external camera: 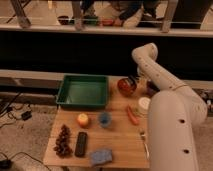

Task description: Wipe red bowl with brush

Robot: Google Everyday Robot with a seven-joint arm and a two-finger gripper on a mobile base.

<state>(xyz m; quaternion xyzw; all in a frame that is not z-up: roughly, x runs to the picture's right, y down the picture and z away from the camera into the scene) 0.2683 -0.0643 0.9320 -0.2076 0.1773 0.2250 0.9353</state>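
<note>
Camera view: we see the robot's white arm arch up from its body at the right and bend down over the far part of the wooden surface. Its gripper hangs just over the far right rim of the red bowl, which stands on the surface just right of the green tray. The brush shows only as a dark shape at that rim, right at the gripper. We cannot tell whether the gripper is clamped on it or not.

Nearer us, a white lidded tub and an orange carrot-like piece lie close to the robot's body. Left of them stand a blue cup and a yellow-orange fruit. Along the near edge lie a black remote-like slab, a dark bunch of grapes and a blue sponge.
</note>
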